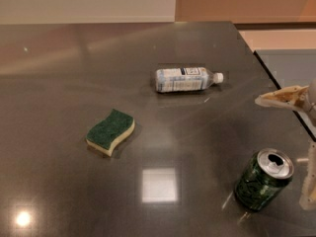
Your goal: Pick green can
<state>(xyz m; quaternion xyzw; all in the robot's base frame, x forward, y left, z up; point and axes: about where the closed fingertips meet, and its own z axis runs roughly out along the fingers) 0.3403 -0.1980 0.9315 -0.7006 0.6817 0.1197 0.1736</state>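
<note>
The green can (262,180) stands upright at the table's front right. It is dark green with a pale swirling pattern and a silver top with an open pull-tab hole. My gripper (289,149) comes in from the right edge, just right of the can and slightly above it. It is open: one pale finger (281,97) shows above and behind the can, and the other finger (310,184) shows at the can's right side. Neither finger touches the can.
A green-topped yellow sponge (110,131) lies left of centre. A clear plastic bottle (185,79) lies on its side at the middle back. The dark glossy table (59,73) ends at its right edge (276,83) near the gripper.
</note>
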